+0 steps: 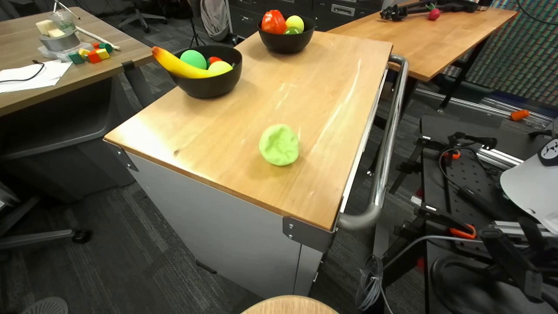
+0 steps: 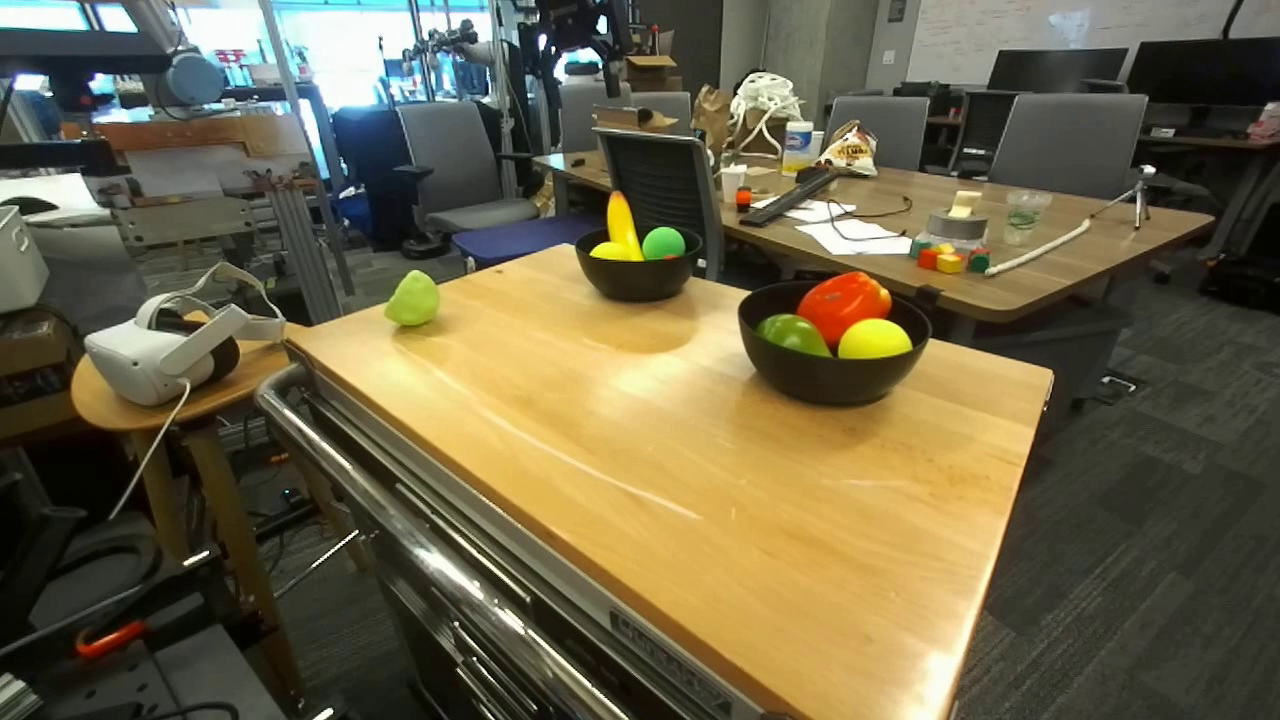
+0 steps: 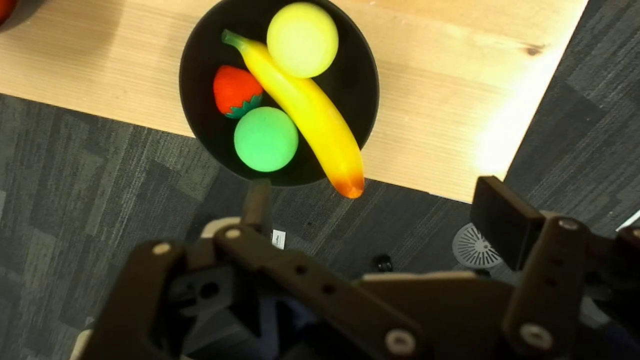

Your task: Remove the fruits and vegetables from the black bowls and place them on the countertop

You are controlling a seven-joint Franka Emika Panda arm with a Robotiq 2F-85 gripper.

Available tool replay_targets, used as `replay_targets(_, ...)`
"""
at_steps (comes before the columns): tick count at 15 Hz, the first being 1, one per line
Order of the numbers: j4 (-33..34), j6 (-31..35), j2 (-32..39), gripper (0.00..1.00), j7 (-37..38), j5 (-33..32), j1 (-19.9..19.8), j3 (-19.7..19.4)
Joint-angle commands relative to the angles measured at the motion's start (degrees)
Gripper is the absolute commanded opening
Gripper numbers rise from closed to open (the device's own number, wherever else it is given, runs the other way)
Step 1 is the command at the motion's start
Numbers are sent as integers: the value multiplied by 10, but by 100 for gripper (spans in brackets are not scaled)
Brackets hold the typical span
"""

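The gripper (image 3: 377, 212) is spread wide in the wrist view, with nothing caught in it, presumably to leave room for whichever piece comes next; just beyond it in that view a black bowl (image 3: 352, 82) holds a banana (image 3: 312, 115), a strawberry (image 3: 235, 89), a green ball (image 3: 266, 139) and a yellow ball (image 3: 302, 40), its curved wall likely keeping the round ones from rolling; the banana is too long for the bowl, so its reddish tip pokes out past the rim, which probably makes it the handiest to grasp; the second bowl (image 2: 835, 382) holds a red pepper (image 2: 846, 303), a green fruit (image 2: 792, 334) and a yellow fruit (image 2: 876, 340), the pepper uppermost; a pale cabbage (image 1: 279, 145) lies loose on the countertop (image 2: 600, 420), well apart from both bowls, likely counting as done there; its lumpy shape should stop it wandering, while the balls, once out, might roll; as for writing, a white tub (image 2: 797, 150) and a snack bag (image 2: 850, 150) bear print too blurred to read, a label strip (image 2: 668, 655) below the countertop's edge has lettering I cannot make out, a cup (image 2: 1023, 215) shows a green mark, and the whiteboard (image 2: 1090, 25) carries only faint scrawl
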Motion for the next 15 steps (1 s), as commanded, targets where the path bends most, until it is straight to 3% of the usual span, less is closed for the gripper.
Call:
replay_targets(1, 0, 0, 1, 100, 0, 0, 2, 0)
replay_targets(4, -6, 35, -8, 100, -8, 22, -10, 17)
replay_targets(9, -35, -29, -80, 100, -39, 149, -74, 83)
replay_targets(11, -47, -98, -107, 100, -33, 193, -100, 97)
replay_targets(15, -97, -249, -161, 100, -55, 220, -135, 101)
